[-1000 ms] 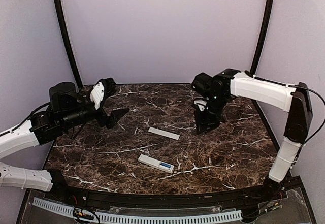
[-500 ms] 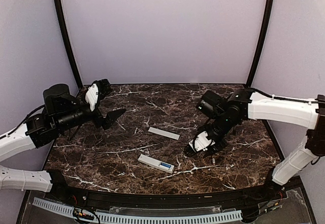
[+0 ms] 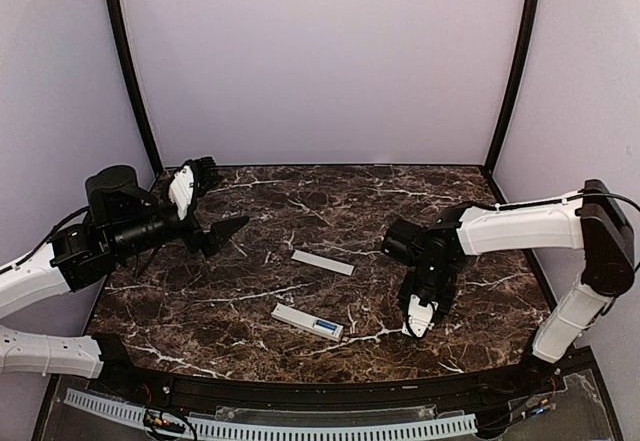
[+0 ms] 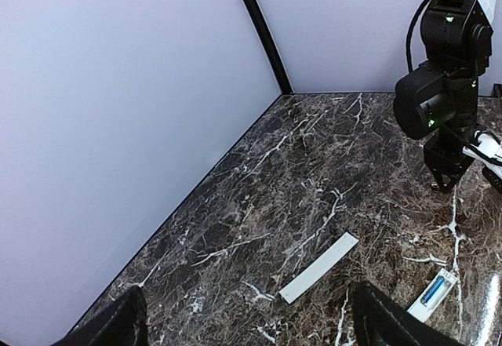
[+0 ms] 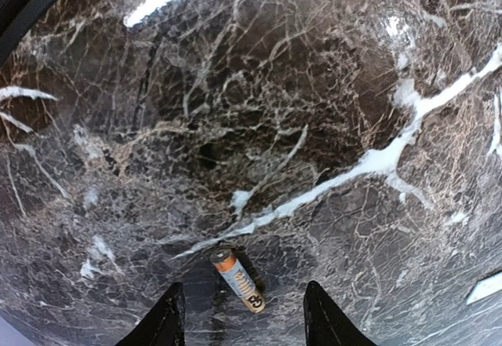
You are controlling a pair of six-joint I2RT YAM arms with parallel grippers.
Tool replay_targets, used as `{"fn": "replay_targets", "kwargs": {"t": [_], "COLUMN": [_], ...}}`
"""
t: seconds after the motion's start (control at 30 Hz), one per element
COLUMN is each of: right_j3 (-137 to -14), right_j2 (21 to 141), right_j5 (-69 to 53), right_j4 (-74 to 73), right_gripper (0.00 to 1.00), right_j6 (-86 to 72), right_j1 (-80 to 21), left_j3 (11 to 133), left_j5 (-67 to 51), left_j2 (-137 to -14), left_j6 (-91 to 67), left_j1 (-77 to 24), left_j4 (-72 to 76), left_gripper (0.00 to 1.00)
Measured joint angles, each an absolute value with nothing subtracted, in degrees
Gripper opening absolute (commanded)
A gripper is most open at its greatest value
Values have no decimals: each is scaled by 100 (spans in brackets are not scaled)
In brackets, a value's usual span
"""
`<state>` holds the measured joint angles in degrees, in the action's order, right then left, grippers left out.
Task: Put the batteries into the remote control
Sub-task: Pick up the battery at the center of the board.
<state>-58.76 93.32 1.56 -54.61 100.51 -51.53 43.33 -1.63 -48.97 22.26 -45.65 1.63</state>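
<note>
My right tool [image 5: 245, 285] points down at the near-right tabletop [image 5: 329, 87], fingers partly open, gripping nothing. One battery [image 5: 238, 280] lies flat between them, clear of both. Remote control [image 3: 307, 321] lies to the left, second battery [image 3: 325, 325] seated inside. Left tool [image 4: 249, 299] gapes empty, far left.

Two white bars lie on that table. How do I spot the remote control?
Look at the dark marble table, near the middle of its front edge. The remote control is the white bar lying nearer that edge. Unlike the plain, thinner cover strip behind it, it shows a blue battery in its open recess.
</note>
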Motion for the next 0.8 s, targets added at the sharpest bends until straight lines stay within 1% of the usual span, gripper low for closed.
{"fn": "replay_targets", "kwargs": {"t": [0.2,0.33,0.53,0.73,0.8], "right_j3": [-5852,-5852,-5852,-5745,-5741], "right_j2": [9588,9837,9848,9782,9780], "right_j5": [163,202,327,370,342], "right_j4": [-5140,-5122,-5103,-4873,-4842], "right_gripper": [43,42,41,37,34], "right_j6": [10438,10490,10637,10895,10936], "right_j1": [-5109,-5039,-4875,-4772,-4759], "left_j3": [4333,4333,4333,4333,4333], "left_j5": [-191,-207,-235,-255,-255], "left_j2": [-4897,-4897,-4895,-4893,-4893], "left_j6": [2224,2222,2222,2217,2217], "left_j1": [-4567,-4565,-4565,-4567,-4567], "left_j4": [161,161,161,158,161], "left_gripper": [91,92,92,92,92]}}
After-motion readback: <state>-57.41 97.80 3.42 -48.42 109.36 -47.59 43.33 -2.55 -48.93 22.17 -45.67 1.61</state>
